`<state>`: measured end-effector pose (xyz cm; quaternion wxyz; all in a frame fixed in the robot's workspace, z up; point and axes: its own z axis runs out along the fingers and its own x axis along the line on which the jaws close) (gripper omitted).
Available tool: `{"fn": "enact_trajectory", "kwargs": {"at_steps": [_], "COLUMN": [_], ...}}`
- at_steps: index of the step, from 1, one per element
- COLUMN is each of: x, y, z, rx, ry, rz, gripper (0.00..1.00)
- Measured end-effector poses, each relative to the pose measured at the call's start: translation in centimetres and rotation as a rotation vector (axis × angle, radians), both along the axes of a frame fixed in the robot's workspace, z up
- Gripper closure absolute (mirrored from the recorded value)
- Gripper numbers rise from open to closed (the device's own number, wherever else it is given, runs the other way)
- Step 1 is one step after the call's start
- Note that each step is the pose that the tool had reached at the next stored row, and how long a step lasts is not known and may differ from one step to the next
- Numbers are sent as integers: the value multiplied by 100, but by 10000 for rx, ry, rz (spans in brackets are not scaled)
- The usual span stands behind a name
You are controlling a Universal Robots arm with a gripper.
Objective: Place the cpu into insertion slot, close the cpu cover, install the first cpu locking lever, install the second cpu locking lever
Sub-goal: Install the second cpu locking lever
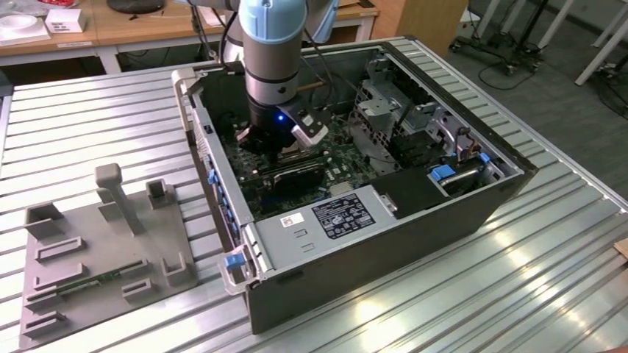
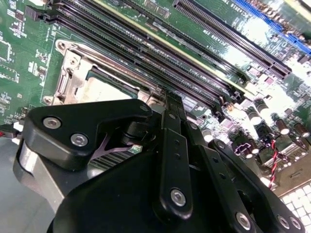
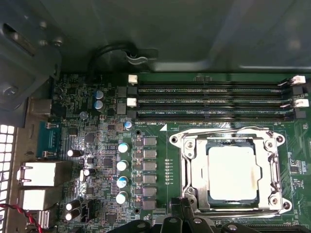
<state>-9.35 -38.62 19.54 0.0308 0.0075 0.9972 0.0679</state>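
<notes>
Ribbed metal tabletop (image 1: pixel 549 250) carries one open computer case (image 1: pixel 412 220) lying on its side, and, to the exterior view's left, one grey fixture plate (image 1: pixel 98 257) with several upright holders. Behind the table stands a wooden desk (image 1: pixel 147 29).

One robot arm (image 1: pixel 279 51) reaches down into the case, its gripper (image 1: pixel 279 143) low over the green motherboard (image 3: pixel 160 160). In the second wrist view the gripper (image 2: pixel 172 104) has its black fingers (image 2: pixel 170 145) drawn close together, tips almost touching; nothing can be seen between them, and whether they touch anything beneath cannot be told.

In the first wrist view one cpu (image 3: pixel 232 172) sits flat in the one insertion slot (image 3: pixel 199 167), its pale metal face showing through the window of the cpu cover (image 3: pixel 233 206), which lies down flat around it. Two thin locking levers run along the socket: one on its far side (image 3: pixel 223 132) and one on its near side (image 3: pixel 233 212), both lying low against the frame. The gripper tips (image 3: pixel 177 206) stand just beside the socket's near corner.

Four long black memory slots (image 3: pixel 209 102) lie parallel beyond the socket. Two silver port blocks (image 3: pixel 39 184) sit at the board's edge, and four blue-topped capacitors (image 3: pixel 122 172) stand in a row near the socket.
</notes>
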Motion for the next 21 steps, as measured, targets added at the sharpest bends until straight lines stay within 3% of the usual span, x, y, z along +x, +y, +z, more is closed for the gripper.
{"fn": "enact_trajectory", "kwargs": {"at_steps": [21], "x": [-27], "y": [-2], "z": [9], "rx": [1], "ry": [0], "rz": [-1], "gripper": [89]}}
